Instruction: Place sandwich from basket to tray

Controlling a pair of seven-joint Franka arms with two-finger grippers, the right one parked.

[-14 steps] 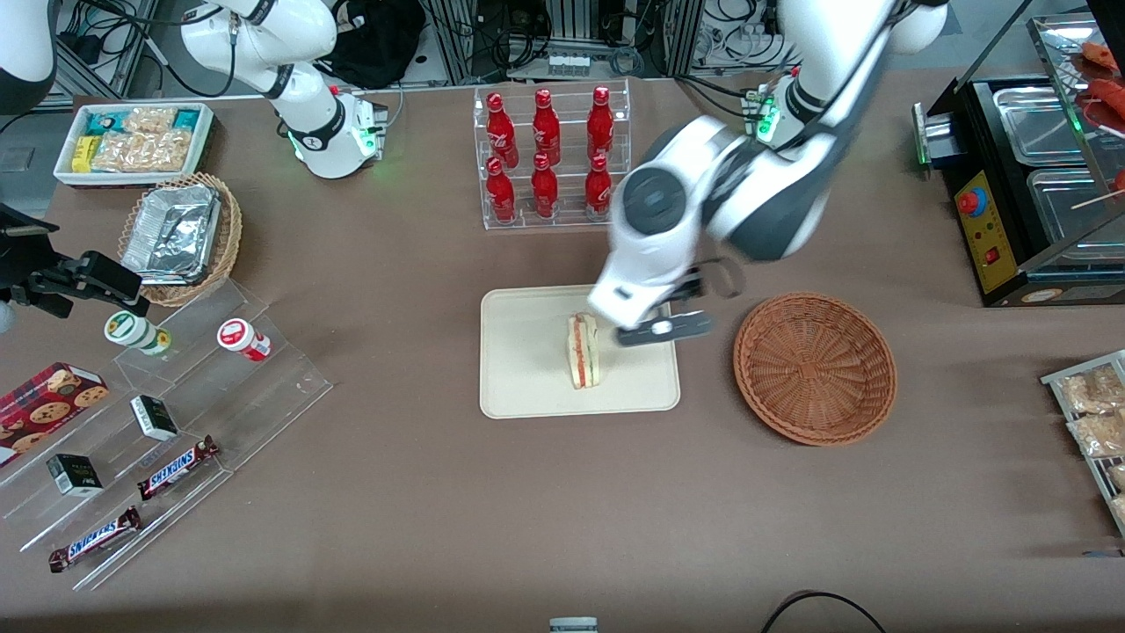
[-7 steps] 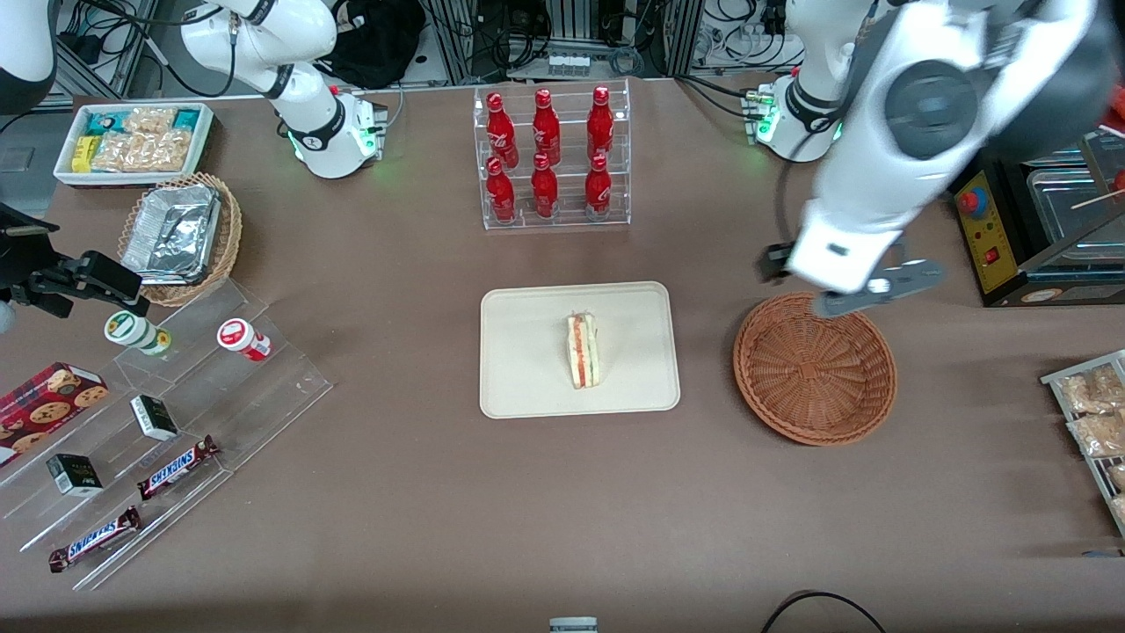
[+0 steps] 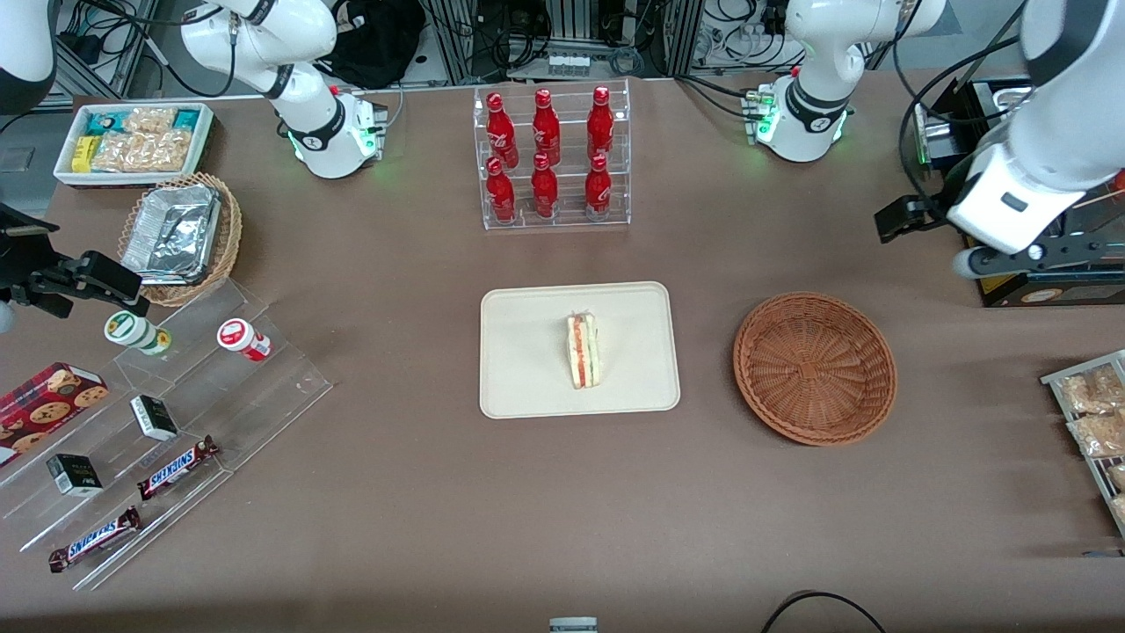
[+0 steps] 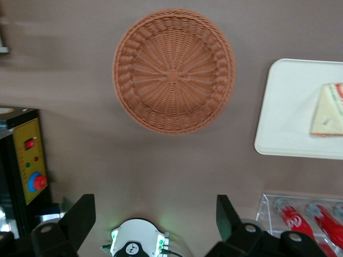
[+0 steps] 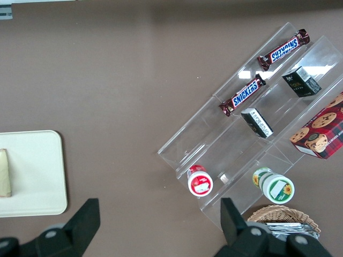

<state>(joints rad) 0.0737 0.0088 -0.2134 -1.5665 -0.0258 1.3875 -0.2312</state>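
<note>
I see triangular pale-bread sandwich (image 3: 582, 351) on cream rectangular tray (image 3: 527, 387) | round reddish-brown wicker basket (image 3: 814, 367) empty | black two-finger gripper (image 4: 155, 217) spread open, raised toward working arm's end | brown tabletop (image 3: 439, 510).

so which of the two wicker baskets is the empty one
The reddish-brown basket beside the tray; the lighter wicker basket holds a foil tray. The gripper hangs open, high above the table.

Six red bottles (image 3: 549, 158) upright in a clear rack (image 3: 555, 218). Toward the parked arm's end of the worktop (image 3: 439, 510): a white bin of snacks (image 3: 134, 141), a foil tray (image 3: 171, 233) in a light basket (image 3: 230, 233), two Snickers bars (image 3: 176, 467) on clear steps (image 3: 290, 378), a cookie box (image 3: 44, 409).
</note>
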